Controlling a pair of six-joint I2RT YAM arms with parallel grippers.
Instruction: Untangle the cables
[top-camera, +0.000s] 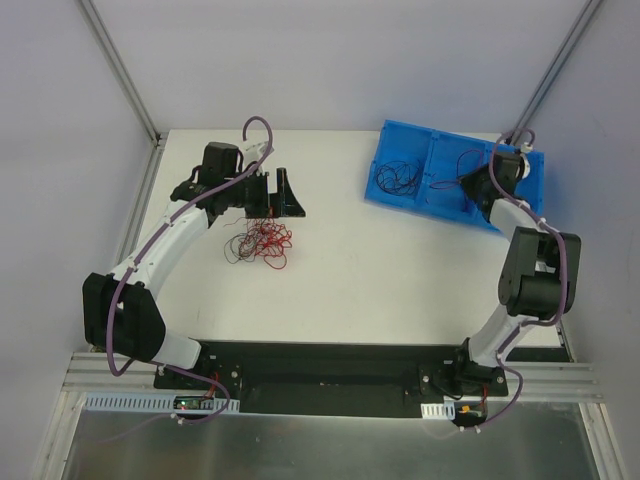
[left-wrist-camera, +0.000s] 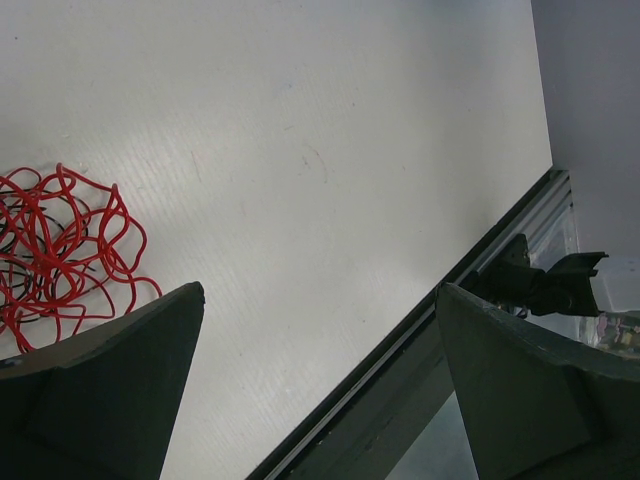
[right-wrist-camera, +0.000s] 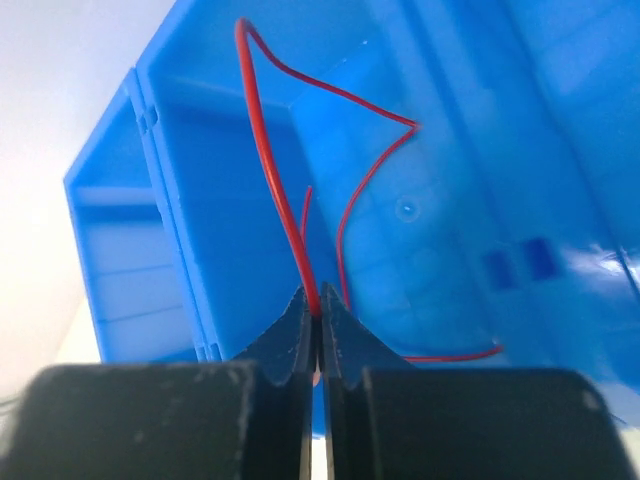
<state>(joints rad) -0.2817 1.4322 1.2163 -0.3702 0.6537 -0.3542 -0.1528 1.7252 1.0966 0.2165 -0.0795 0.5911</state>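
A tangle of red and black cables (top-camera: 262, 240) lies on the white table; in the left wrist view its red loops (left-wrist-camera: 60, 250) show at the left edge. My left gripper (top-camera: 277, 203) hovers just behind the tangle, open, with nothing between its fingers (left-wrist-camera: 120, 390). My right gripper (top-camera: 468, 185) is over the blue bin (top-camera: 385, 150) at the back right. It is shut on one red cable (right-wrist-camera: 262, 130), pinched at the fingertips (right-wrist-camera: 318, 308); the cable rises and loops back down inside the bin. Loose black cables (top-camera: 398, 180) lie in the bin's left compartment.
The blue bin (right-wrist-camera: 210, 260) has several compartments and rests tilted on the table's back right corner. A black rail (left-wrist-camera: 400, 370) runs along the table's near edge in the left wrist view. Grey walls and metal posts enclose the table.
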